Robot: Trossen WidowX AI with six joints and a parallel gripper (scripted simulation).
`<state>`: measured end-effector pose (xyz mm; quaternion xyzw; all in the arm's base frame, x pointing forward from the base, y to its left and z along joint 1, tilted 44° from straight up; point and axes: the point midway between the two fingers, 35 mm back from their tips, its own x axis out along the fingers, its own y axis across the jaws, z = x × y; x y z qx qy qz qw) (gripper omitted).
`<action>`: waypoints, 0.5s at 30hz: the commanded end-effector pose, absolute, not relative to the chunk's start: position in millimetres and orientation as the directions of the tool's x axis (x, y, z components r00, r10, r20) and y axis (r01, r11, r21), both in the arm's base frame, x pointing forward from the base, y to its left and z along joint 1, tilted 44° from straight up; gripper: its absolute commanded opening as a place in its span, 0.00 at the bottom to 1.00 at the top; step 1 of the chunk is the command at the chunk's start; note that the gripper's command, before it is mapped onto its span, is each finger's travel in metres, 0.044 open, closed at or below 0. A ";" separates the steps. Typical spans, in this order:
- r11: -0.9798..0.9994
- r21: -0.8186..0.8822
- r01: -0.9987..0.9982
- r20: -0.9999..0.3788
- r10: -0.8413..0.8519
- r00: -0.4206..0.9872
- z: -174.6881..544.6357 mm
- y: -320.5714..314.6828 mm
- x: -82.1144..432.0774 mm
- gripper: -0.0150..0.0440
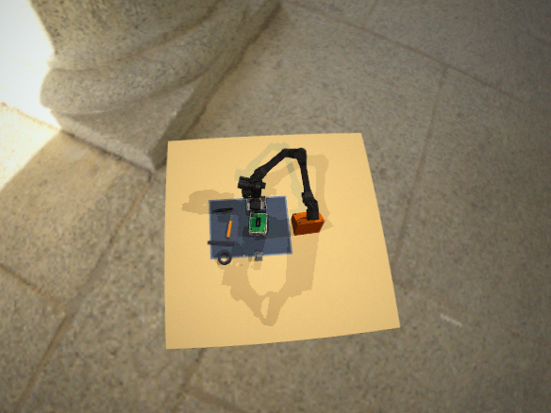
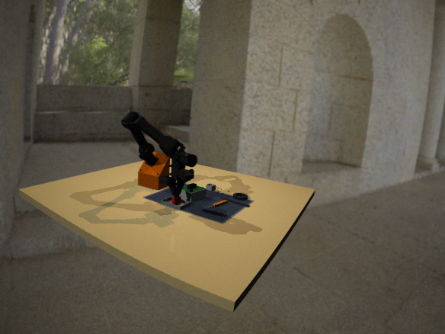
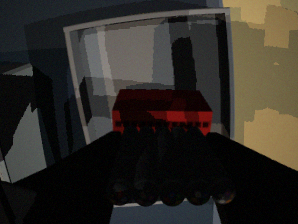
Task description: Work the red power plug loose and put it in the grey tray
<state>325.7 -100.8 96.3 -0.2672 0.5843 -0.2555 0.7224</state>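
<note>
While the black parallel-jaw gripper [image 1: 255, 204] [image 2: 175, 195] [image 3: 164, 143] pointed down over the tray, the red block-shaped power plug [image 2: 175, 200] [image 3: 162, 111] was found clamped between its fingers, out of the socket and within the walls of the grey rectangular tray [image 1: 264, 203] [image 2: 182, 207] [image 3: 76, 82]. Contact between plug and tray floor could not be confirmed. Just beside the tray stood the green circuit board [image 1: 261, 228] [image 2: 195, 187] on its pale box-shaped base, a black part on its top face. Both rested on the dark blue mat [image 1: 278, 240] [image 2: 198, 213]. An orange-handled tool [image 1: 229, 229] [image 2: 219, 203] was noted lying on the mat, and a dark ring [image 1: 218, 258] [image 2: 235, 197] lay at its edge.
</note>
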 end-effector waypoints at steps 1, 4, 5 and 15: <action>0.728 -0.683 0.059 -0.710 -0.680 0.184 96.1 -101.2 325.2 0.52; 0.728 -0.683 0.059 -0.710 -0.680 0.184 96.1 -101.2 325.2 0.65; 0.728 -0.683 0.059 -0.710 -0.680 0.184 96.1 -101.2 325.2 0.70; 0.728 -0.683 0.059 -0.710 -0.680 0.184 96.1 -101.2 325.2 1.00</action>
